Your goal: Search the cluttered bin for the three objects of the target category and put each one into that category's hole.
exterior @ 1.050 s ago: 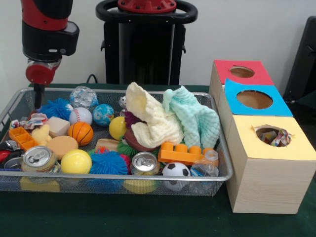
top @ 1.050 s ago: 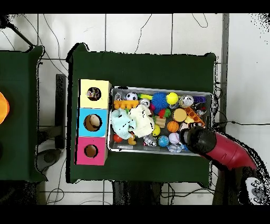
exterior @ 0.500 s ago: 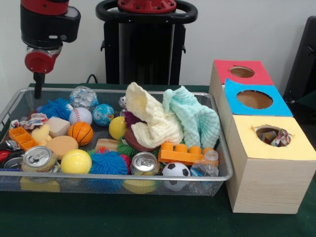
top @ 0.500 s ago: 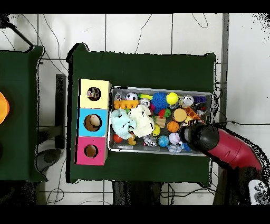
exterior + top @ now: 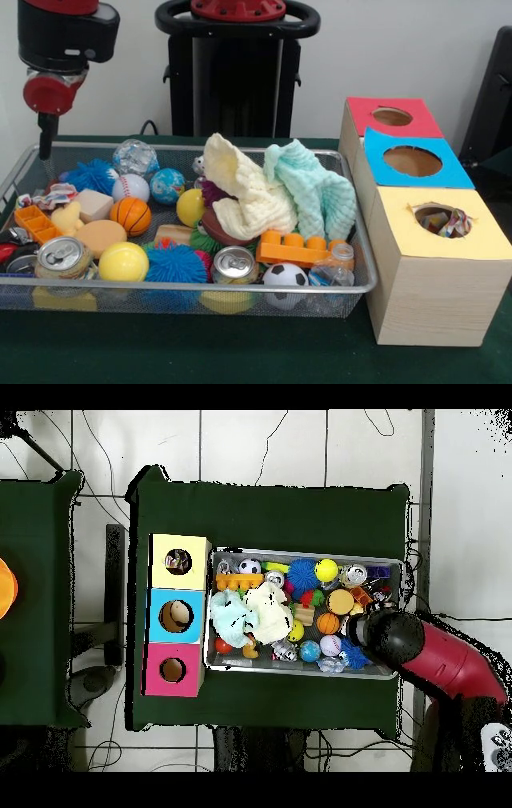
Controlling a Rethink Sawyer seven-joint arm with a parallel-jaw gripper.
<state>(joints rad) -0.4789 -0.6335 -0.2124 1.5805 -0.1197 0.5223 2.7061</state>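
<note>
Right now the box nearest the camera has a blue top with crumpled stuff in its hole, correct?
Not quite. The front view shows the nearest box has a yellow top; the blue-topped box is the middle one. The crumpled material in its hole is right.

green table (image 5: 200, 352), wire bin (image 5: 240, 294), three boxes (image 5: 432, 264)

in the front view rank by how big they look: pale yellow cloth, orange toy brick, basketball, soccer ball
1. pale yellow cloth, clearly largest.
2. orange toy brick.
3. basketball and soccer ball look about alike; the soccer ball sits nearer the camera and is partly hidden by the bin rim, so I would not rank them.
</note>
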